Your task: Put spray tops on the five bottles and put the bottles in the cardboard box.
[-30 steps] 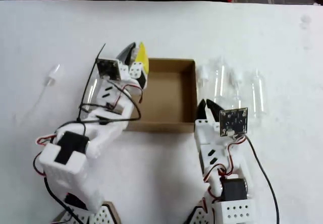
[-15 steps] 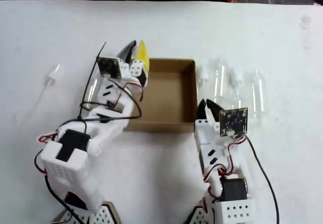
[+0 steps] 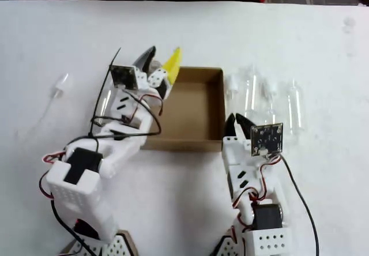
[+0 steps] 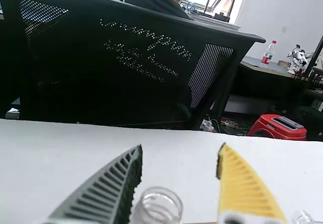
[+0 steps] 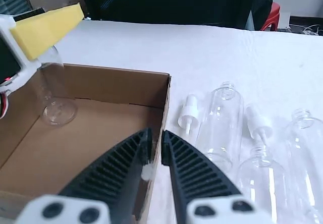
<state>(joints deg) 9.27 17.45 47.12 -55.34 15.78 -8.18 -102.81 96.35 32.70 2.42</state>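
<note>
The white worktop [image 3: 190, 31] carries an open cardboard box [image 3: 196, 70] near its middle. Right of the box, three clear uncapped bottles lie on their sides, necks pointing far. The far bottle [image 5: 220, 120] is closest to the box, the near bottle [image 5: 265, 181] is beside it, and the right bottle [image 5: 308, 148] is outermost. One spray top [image 5: 188, 114] lies between the box and the far bottle, and a second spray top [image 5: 256, 119] lies just beyond the near bottle's neck. Just left of the box lies the left bottle [image 3: 104, 103], partly hidden. A lone spray top [image 3: 59, 86] lies well apart, farther left.
</note>
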